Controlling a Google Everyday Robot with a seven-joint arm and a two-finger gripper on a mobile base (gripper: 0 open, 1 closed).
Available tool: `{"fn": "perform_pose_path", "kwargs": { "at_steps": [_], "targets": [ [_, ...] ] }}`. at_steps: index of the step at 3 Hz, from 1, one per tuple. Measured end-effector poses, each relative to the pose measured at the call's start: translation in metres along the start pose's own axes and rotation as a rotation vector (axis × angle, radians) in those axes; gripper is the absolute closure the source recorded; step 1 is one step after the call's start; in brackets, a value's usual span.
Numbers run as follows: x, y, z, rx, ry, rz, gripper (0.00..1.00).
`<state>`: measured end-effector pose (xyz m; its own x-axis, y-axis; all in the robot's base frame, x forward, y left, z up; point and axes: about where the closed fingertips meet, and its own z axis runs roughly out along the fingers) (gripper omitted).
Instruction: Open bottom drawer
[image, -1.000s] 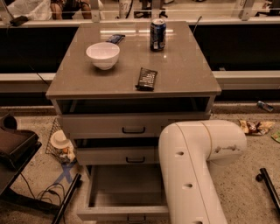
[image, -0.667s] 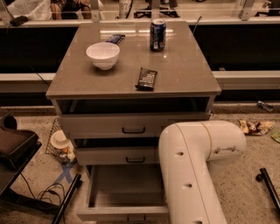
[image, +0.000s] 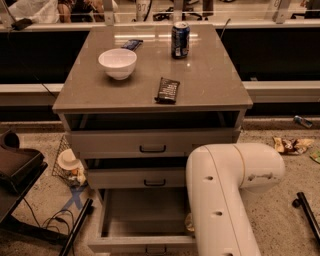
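The bottom drawer (image: 142, 220) of the grey-beige cabinet stands pulled far out toward me; its shallow tray looks bare and its front panel with a small black handle (image: 156, 248) sits at the lower edge of the view. The middle drawer (image: 136, 177) and top drawer (image: 150, 142) are each pulled out slightly. My white arm (image: 227, 195) covers the drawer's right side. The gripper is out of view, hidden by the arm or below the view.
On the cabinet top (image: 210, 85) are a white bowl (image: 117, 63), a blue soda can (image: 180, 40), a dark snack bar (image: 168, 90) and a blue packet (image: 132, 44). A wire basket (image: 67, 165) stands on the floor and a black case (image: 15, 165) rests on a black stand at left. Wrappers (image: 291, 145) lie at right.
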<state>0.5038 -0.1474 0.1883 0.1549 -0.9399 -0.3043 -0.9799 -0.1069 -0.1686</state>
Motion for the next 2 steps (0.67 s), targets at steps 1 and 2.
{"fn": "perform_pose_path", "kwargs": {
  "at_steps": [1, 2],
  "targets": [
    [0.000, 0.038, 0.008, -0.055, -0.043, 0.046, 1.00],
    [0.001, 0.064, 0.015, -0.103, -0.061, 0.084, 1.00]
  ]
}}
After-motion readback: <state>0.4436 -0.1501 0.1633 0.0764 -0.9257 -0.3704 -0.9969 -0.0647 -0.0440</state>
